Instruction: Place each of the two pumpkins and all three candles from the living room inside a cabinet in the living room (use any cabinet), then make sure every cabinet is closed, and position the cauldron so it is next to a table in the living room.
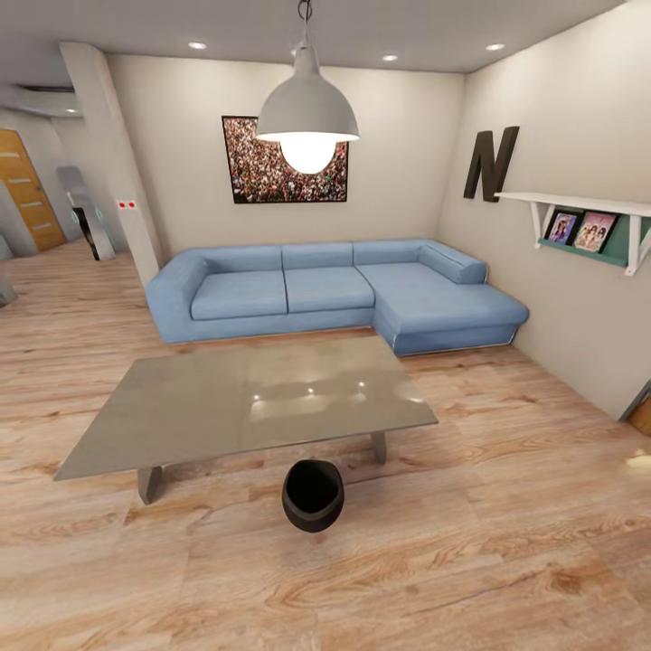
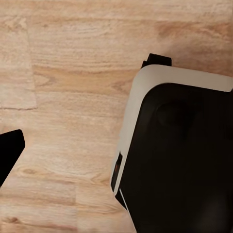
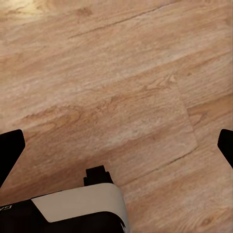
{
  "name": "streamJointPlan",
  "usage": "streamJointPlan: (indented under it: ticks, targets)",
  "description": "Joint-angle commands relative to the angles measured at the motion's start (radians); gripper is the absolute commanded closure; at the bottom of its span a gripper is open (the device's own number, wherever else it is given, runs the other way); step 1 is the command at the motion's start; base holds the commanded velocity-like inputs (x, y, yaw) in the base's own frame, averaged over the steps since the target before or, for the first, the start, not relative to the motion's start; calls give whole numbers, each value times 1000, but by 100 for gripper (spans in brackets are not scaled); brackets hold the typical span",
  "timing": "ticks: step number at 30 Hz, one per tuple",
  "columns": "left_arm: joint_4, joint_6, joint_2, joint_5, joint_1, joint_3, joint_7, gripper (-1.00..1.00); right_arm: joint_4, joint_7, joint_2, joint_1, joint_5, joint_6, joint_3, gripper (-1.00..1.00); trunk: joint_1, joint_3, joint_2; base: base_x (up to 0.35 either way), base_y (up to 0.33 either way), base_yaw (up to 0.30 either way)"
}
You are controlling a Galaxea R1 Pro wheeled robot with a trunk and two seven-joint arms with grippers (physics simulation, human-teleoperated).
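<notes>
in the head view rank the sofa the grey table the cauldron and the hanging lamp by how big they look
1. Sofa and grey table: similar spans, unsure, as the table is nearer.
2. Hanging lamp, enlarged by nearness to the camera.
3. Cauldron, smallest, on the floor at the table's near edge.

Right gripper (image 3: 116,145) jaws spread apart, left gripper's one fingertip (image 2: 8,153) showing

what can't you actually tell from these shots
- Cauldron, head view: its dark mouth hides whatever is inside.
- Table, head view: far legs hidden under its own top.
- Left claw, left wrist view: one dark fingertip at the frame edge, so open or shut is unclear.
- Shelf photos: too small to read.
</notes>
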Motion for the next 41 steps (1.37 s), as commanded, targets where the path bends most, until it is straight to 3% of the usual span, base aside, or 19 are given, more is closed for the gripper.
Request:
streamJointPlan:
  ticks: [1,12,41]
  targets:
    - [-1,1,0,9,0,-8,1,-100,3,0,1,-1,-7,-4,7,-100,-4,2,7,0,0,0]
    - [-1,32,-11,9,13,-8,2,-100,3,0,1,-1,-7,-4,8,-100,-46,37,84,0,0,0]
    - [-9,-5,-22,14,19,-4,2,-100,3,0,1,-1,-7,-4,8,-100,-46,37,84,0,0,0]
